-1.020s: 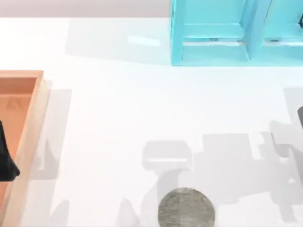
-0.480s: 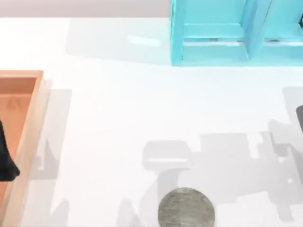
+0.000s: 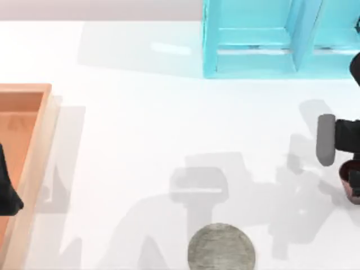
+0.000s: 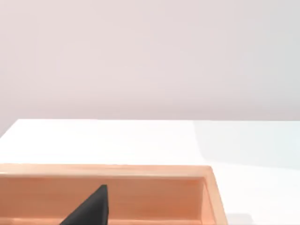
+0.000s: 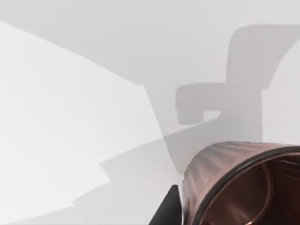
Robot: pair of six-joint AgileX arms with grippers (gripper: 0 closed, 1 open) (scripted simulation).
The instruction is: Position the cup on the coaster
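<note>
White counter (image 3: 140,129) under a plain pale wall. Far left sits a wooden tray (image 3: 34,169) with the left end effector (image 3: 7,188) parked over it, can't tell if it's open. The speckled grey coaster (image 3: 221,247) lies at the near edge, bare. A turquoise shelf unit (image 3: 264,39) stands at the back. At the right edge, the right end effector (image 3: 351,183) is at the ribbed reddish-brown cup (image 5: 234,183); grip unclear.
</note>
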